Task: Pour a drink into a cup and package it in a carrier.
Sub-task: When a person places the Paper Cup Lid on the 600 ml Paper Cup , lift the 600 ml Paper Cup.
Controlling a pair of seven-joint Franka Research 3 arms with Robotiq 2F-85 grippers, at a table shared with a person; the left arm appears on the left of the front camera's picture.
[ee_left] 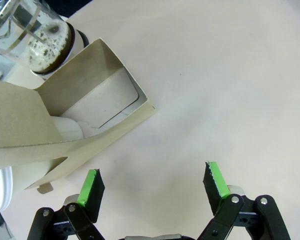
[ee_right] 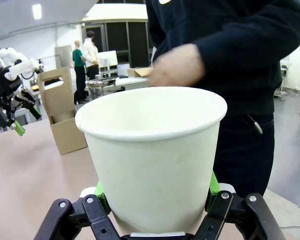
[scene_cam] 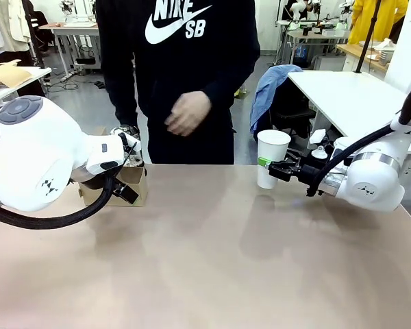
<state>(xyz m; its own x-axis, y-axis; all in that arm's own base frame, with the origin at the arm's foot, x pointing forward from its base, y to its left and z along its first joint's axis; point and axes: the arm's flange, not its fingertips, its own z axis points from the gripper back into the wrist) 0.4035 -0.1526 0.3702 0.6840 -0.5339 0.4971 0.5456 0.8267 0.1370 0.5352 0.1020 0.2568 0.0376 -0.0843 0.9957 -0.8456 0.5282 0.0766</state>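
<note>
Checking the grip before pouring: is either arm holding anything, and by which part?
The right gripper holds the white cup by its lower side wall; the left gripper, jaws open, holds nothing.

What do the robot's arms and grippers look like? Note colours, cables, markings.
Both arms are glossy white with rounded joints. The left arm has a grey round cap and a looping black cable; the right arm has a silver band and black cable. The left gripper and right gripper are black, with green pads.
</note>
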